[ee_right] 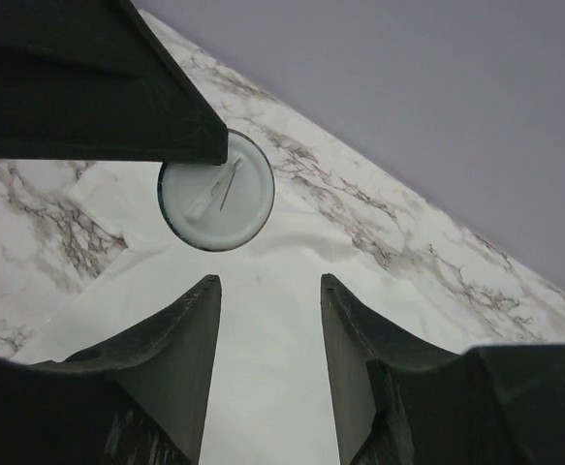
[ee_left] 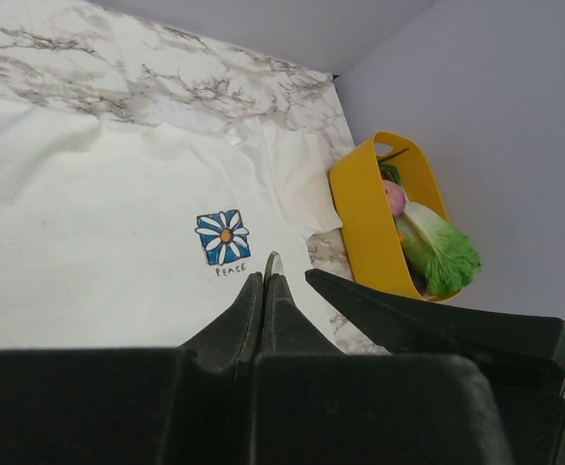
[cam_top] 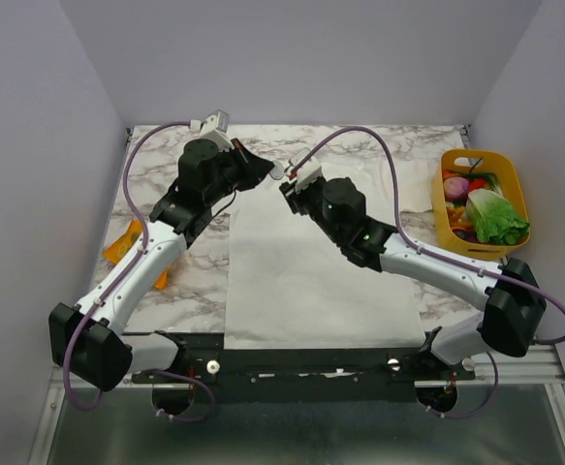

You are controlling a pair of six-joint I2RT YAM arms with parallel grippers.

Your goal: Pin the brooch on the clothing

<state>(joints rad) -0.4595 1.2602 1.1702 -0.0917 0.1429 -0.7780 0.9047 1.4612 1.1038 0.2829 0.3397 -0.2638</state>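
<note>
The white T-shirt (cam_top: 311, 281) lies flat on the marble table. Its blue square flower print (ee_left: 224, 237) shows in the left wrist view. My left gripper (cam_top: 275, 171) is shut on the brooch (ee_left: 273, 262), seen edge-on between its tips, high above the shirt's upper part. In the right wrist view the brooch (ee_right: 216, 191) shows its pale back with the pin, a dark green rim around it. My right gripper (cam_top: 288, 192) is open and empty, its fingertips (ee_right: 207, 291) just below the brooch and apart from it. One of its fingers (ee_left: 418, 315) shows in the left wrist view.
A yellow basket (cam_top: 454, 232) with toy vegetables stands at the right edge of the table, beside the shirt's sleeve; it also shows in the left wrist view (ee_left: 364, 218). An orange object (cam_top: 117, 247) lies at the left under the left arm. Grey walls enclose the table.
</note>
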